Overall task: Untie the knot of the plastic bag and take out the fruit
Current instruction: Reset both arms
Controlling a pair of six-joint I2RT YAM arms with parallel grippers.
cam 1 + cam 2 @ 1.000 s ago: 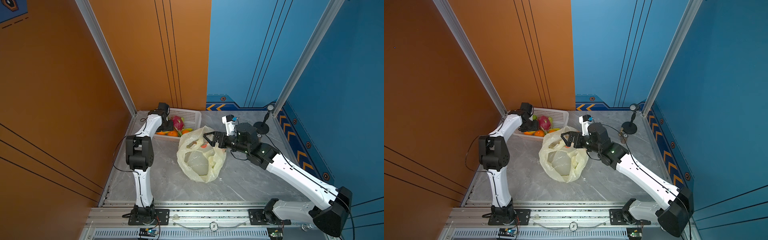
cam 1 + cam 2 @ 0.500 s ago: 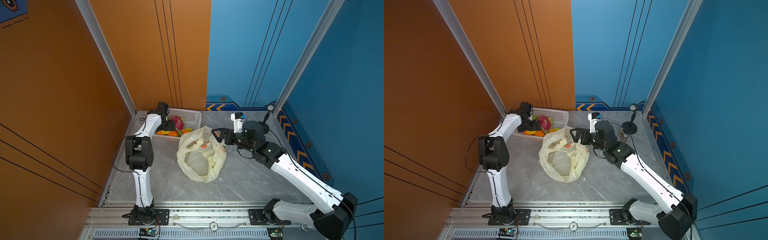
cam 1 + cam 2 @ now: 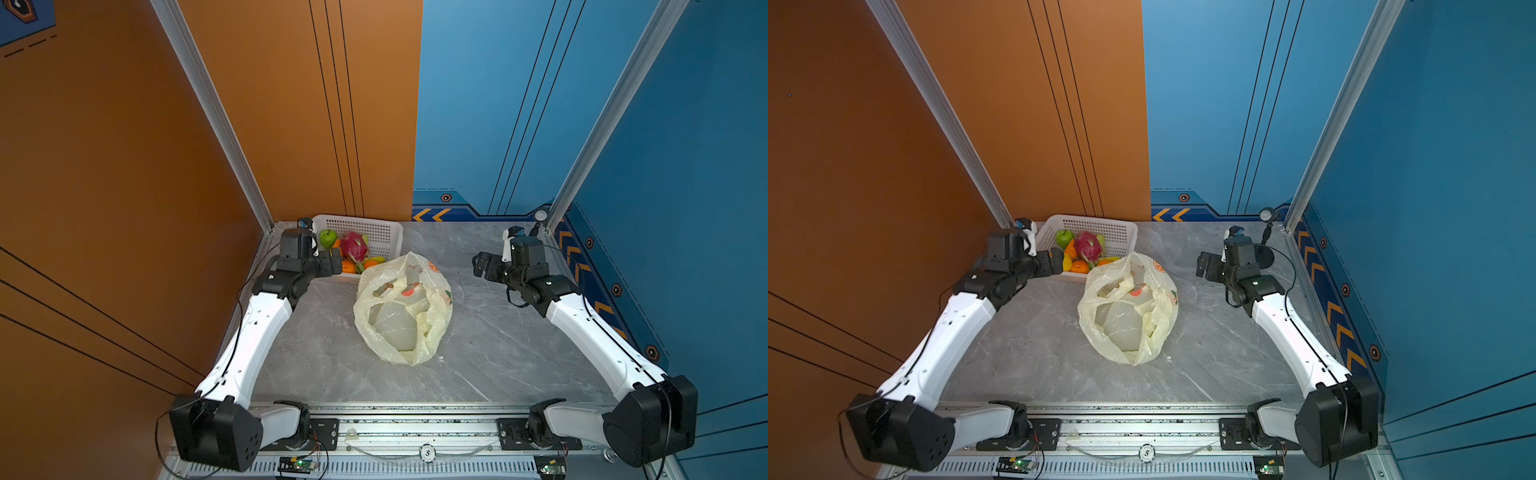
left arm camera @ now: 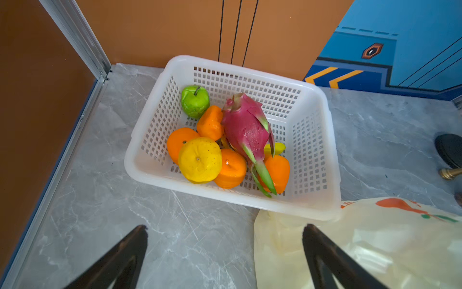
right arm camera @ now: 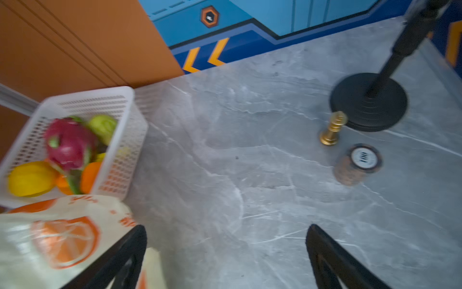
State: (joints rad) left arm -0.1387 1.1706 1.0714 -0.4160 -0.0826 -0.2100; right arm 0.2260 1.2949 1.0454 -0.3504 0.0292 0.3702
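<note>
The plastic bag lies near the middle of the tabletop. Behind it to the left, in the far left corner, stands the basket, whose near corner seems to touch the bag's far edge, and the fruit lies heaped in the basket. In the far right corner, well apart from the bag, is a stand with a peg and a tin just beside its base.

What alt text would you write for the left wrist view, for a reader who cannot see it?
A white basket on a grey table holds a pink dragon fruit, a green apple, oranges and a yellow citrus. The open left claw points at the basket; a pale-yellow plastic bag lies beside it.
</note>
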